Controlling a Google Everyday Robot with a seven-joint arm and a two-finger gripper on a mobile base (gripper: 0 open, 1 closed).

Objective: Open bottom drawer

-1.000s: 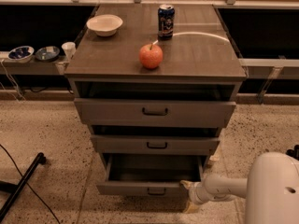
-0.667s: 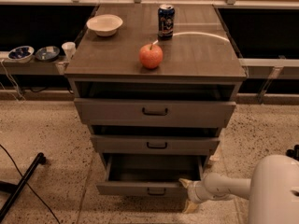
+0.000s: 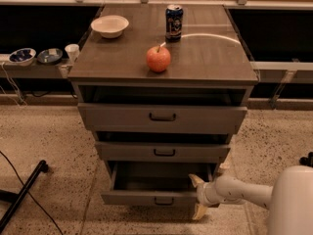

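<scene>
Almost nothing had moved since the earlier frame: my pincer (image 3: 196, 197) stayed at the right end of the bottom drawer (image 3: 146, 198), and the drawer remained pulled out as far as before. My pincer was spread wide, one pale finger (image 3: 195, 180) above the drawer front's top edge and the other below it; I could not tell whether either touched the front. My pale forearm (image 3: 242, 191) reached in from the lower right.

The bottom drawer stuck out well past the middle drawer (image 3: 164, 152) above it, showing its dark inside, its small bar handle (image 3: 163, 200) facing forward. The top drawer (image 3: 162, 117) also stood slightly out. On the counter (image 3: 210, 62) sat an apple (image 3: 158, 58) near the front, a can (image 3: 173, 22) behind it, and a white bowl (image 3: 110, 25) at the back left.
</scene>
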